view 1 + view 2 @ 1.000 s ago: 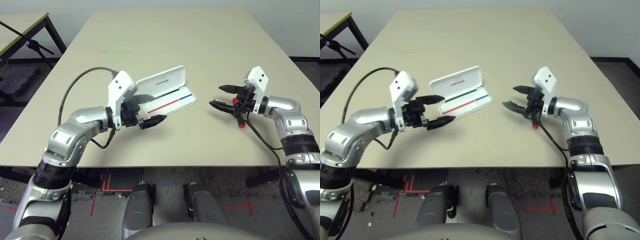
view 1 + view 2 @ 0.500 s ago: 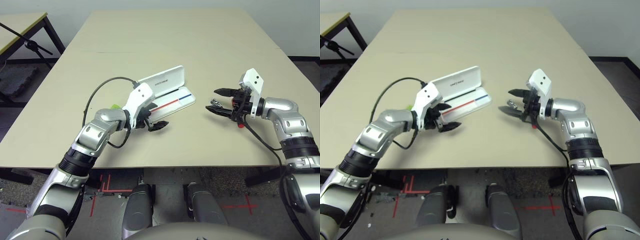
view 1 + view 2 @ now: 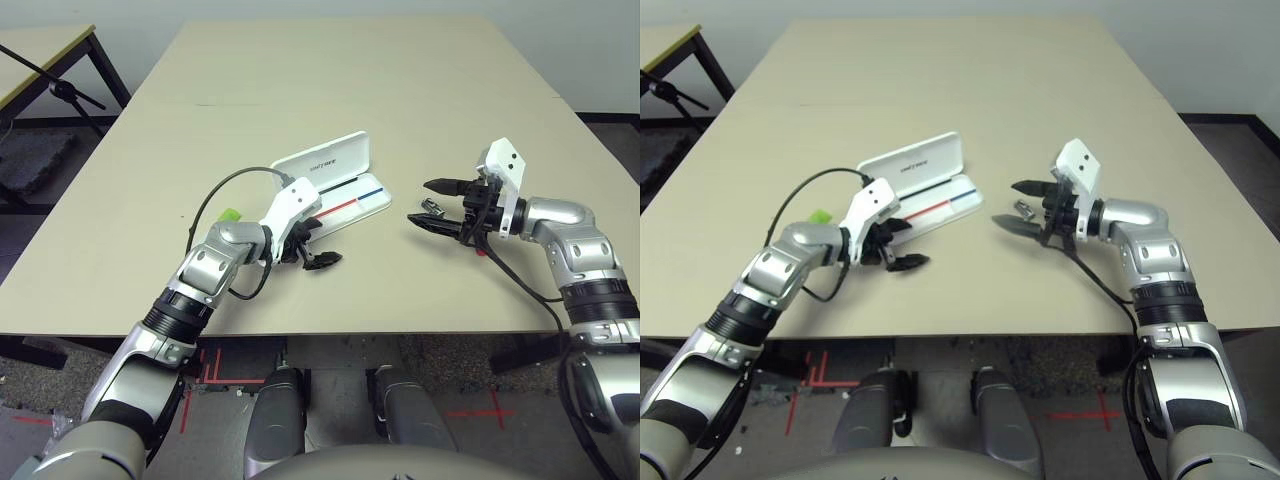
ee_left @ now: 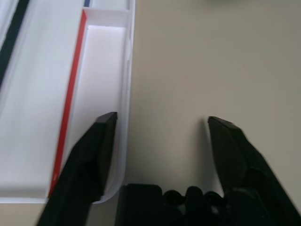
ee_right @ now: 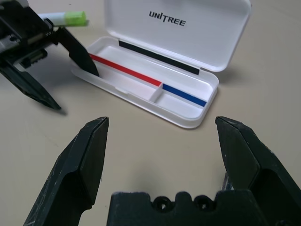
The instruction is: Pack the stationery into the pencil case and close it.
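Far left on the table (image 3: 330, 100): white marker with lime-green cap (image 3: 229, 214), lying flat, only the green end visible past the left forearm. In the right wrist view it sits beyond the left gripper, clear of the case.

Left gripper (image 3: 312, 247): at the near-left end of the pencil case (image 3: 340, 190). Jaws spread wide, only the case's rim and bare tabletop between them. In the left wrist view one finger (image 4: 91, 155) is inside the tray end, against or just beside the case's rim; the other finger (image 4: 235, 155) is over the table outside the case. Contact with the rim cannot be told for certain.

Pencil case: centre of table, open, lid tilted back with the lettering showing. Tray has a red stripe in the long compartment and a blue stripe in the short one. Both compartments look empty in the right wrist view.

Tiny silver-and-black metal piece (image 3: 431, 207): on the table right of the case, between the right gripper's fingertips as seen from the head; whether it is touched cannot be told.

Right gripper (image 3: 432, 202): low over the table, pointing toward the case, well apart from it. Jaws wide open, gripping nothing.

Red marker (image 3: 482, 250): a small red part shows under the right wrist.
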### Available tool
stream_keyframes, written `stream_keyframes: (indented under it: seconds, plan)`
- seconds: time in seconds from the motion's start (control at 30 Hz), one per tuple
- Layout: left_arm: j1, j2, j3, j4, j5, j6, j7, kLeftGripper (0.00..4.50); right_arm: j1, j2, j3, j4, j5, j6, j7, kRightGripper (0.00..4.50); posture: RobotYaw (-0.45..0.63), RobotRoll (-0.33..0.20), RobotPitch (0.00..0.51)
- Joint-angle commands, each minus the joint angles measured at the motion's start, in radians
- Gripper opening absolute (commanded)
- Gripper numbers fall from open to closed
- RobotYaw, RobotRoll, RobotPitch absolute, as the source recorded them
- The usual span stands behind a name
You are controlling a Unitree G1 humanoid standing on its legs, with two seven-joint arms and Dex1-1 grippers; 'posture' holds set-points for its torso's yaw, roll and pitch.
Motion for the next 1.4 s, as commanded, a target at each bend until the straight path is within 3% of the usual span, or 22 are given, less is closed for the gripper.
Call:
stream_keyframes:
  seconds: [0.03,0.27,0.3,0.67,0.87,1.4]
  plan:
    - [-0.004,-0.001,-0.002,0.017,0.007,0.027,-0.015,2.78,0.017,0.001,0.005,-0.027,0.016,0.018,-0.004,4.50,-0.08,0.000,0.089]
    - [-0.004,0.019,0.011,0.009,-0.003,0.000,-0.065,0.09,0.039,-0.022,0.016,-0.086,0.053,0.094,0.040,4.50,-0.08,0.000,0.093]
    - [-0.005,0.025,0.011,0.006,0.001,-0.012,-0.074,0.01,0.047,-0.031,0.021,-0.102,0.058,0.113,0.052,4.50,-0.08,0.000,0.093]
    - [0.050,0.160,0.008,-0.100,0.008,-0.284,-0.295,0.01,0.105,-0.117,0.066,-0.214,0.109,0.265,0.144,4.50,-0.08,0.000,0.098]
    - [0.089,0.202,-0.004,-0.122,0.021,-0.355,-0.358,0.01,0.117,-0.141,0.088,-0.251,0.122,0.305,0.171,4.50,-0.07,0.000,0.106]
    - [0.124,0.188,-0.014,-0.040,0.080,-0.395,-0.342,0.01,0.135,-0.177,0.110,-0.300,0.132,0.344,0.192,4.50,-0.07,0.000,0.116]
